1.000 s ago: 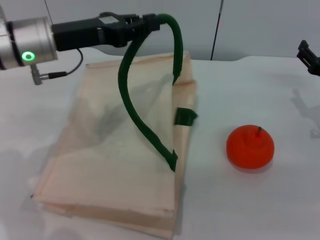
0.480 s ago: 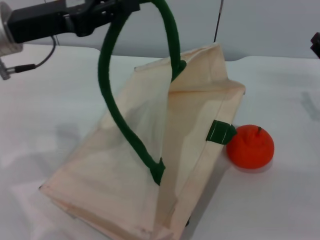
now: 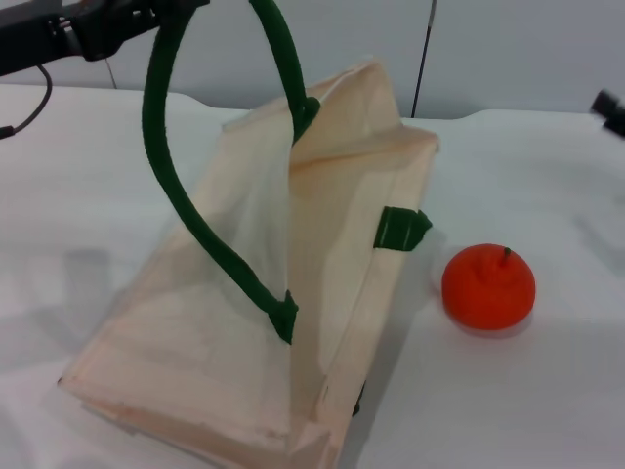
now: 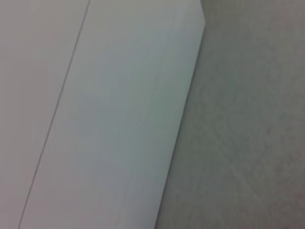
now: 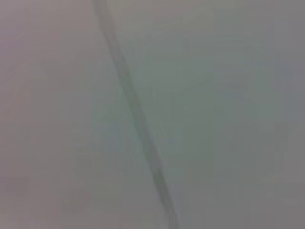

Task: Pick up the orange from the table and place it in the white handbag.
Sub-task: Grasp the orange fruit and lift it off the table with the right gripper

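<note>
The orange [image 3: 488, 286] sits on the white table [image 3: 547, 391], right of the white handbag [image 3: 332, 225] and a little apart from it. My left gripper [image 3: 181, 8] is at the top left of the head view, shut on the bag's dark green handle [image 3: 161, 147]. It holds the handle up, so the bag's upper side is raised like a tent and its opening faces the orange. A green tab [image 3: 398, 230] sticks out on that side. Only a tip of my right gripper [image 3: 610, 106] shows at the far right edge. Both wrist views show only blank pale surfaces.
A grey wall with a thin dark vertical line [image 3: 422, 59] stands behind the table. The bag's bottom edge [image 3: 195, 430] rests near the table's front.
My left gripper has lifted the green handle higher and to the left, pulling the bag from lying flat to propped up. The orange has not moved.
</note>
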